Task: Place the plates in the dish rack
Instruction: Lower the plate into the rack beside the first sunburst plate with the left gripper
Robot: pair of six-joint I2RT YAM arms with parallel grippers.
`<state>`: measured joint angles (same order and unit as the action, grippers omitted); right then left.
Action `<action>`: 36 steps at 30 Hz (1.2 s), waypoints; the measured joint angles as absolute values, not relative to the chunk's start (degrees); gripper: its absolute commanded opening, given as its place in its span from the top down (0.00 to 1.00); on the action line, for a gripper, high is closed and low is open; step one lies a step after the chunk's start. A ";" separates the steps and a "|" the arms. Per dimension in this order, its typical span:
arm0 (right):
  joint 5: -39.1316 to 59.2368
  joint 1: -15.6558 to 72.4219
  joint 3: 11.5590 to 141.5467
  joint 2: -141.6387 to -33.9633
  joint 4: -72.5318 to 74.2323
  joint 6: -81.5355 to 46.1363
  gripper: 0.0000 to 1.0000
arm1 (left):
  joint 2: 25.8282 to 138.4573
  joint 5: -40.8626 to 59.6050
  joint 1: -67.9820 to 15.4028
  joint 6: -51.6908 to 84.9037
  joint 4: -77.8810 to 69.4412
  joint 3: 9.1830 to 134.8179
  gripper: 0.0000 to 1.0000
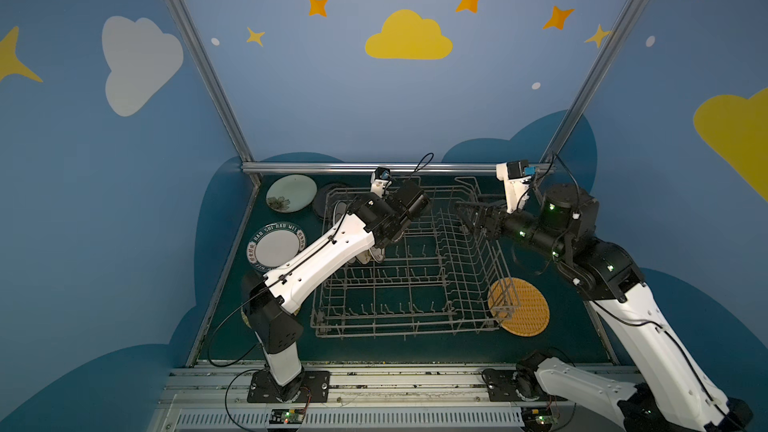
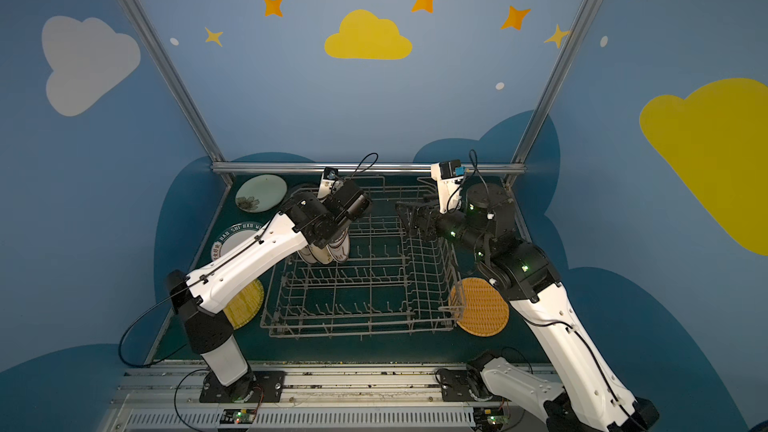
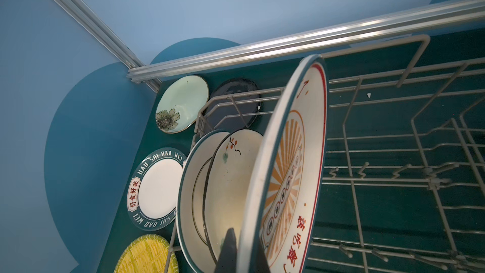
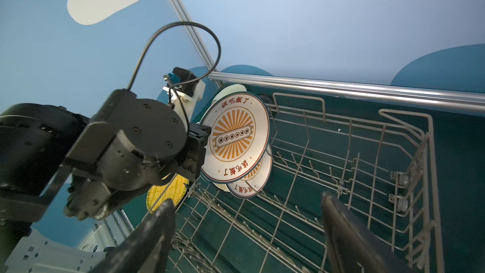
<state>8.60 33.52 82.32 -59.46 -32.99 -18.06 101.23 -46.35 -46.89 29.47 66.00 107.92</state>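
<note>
Grips the round white plate with orange sunburst by its rim in the left gripper, fingers shut on it — on edge over the large grey wire dish rack at 10 o'clock, beside other white plates standing in the tines. Holds the right gripper wide open, empty, above the rack's 2 o'clock side. Flat beside it — orange woven plate at 4 o'clock.
</note>
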 measured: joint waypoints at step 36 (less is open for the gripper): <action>9.02 33.19 82.17 -58.65 -32.86 -17.96 0.15 | 116.31 -42.09 -47.79 40.77 74.43 116.95 0.96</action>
